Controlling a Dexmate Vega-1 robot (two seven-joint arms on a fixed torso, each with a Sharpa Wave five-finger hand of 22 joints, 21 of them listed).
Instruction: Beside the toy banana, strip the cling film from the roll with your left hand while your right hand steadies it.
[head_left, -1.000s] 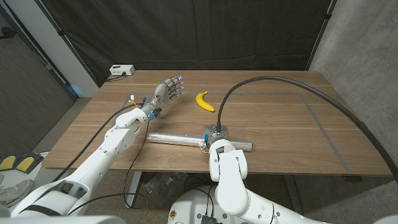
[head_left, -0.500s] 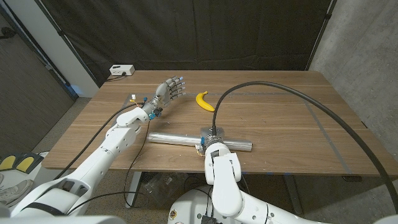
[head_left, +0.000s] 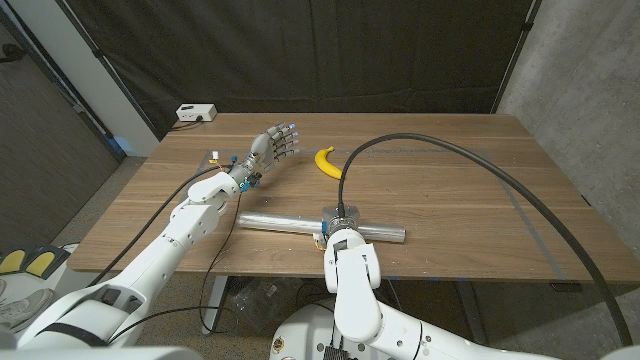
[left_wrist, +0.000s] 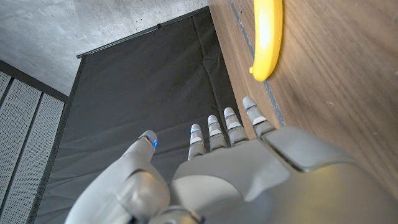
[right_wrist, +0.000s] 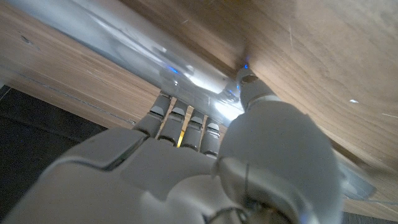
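The cling film roll (head_left: 275, 221) lies lengthwise near the table's front edge, a shiny tube. My right hand (head_left: 340, 222) sits over its middle, mostly hidden under its own wrist. In the right wrist view its fingers (right_wrist: 180, 118) curl over the roll (right_wrist: 124, 37) and the thumb presses the other side. The yellow toy banana (head_left: 328, 162) lies farther back, apart from the roll. My left hand (head_left: 275, 143) hovers above the table just left of the banana, fingers spread and holding nothing. The left wrist view shows those straight fingers (left_wrist: 227, 127) near the banana (left_wrist: 267, 37).
A white box (head_left: 196, 113) stands at the back left corner. A small coloured item (head_left: 213, 156) lies near my left forearm. A thick black cable (head_left: 450, 135) arcs from my right wrist over the table's right half. The wooden table (head_left: 470, 200) is bare on the right.
My right forearm and its cable have shifted slightly to the left over the roll. The left hand, the roll and the banana stay where they were.
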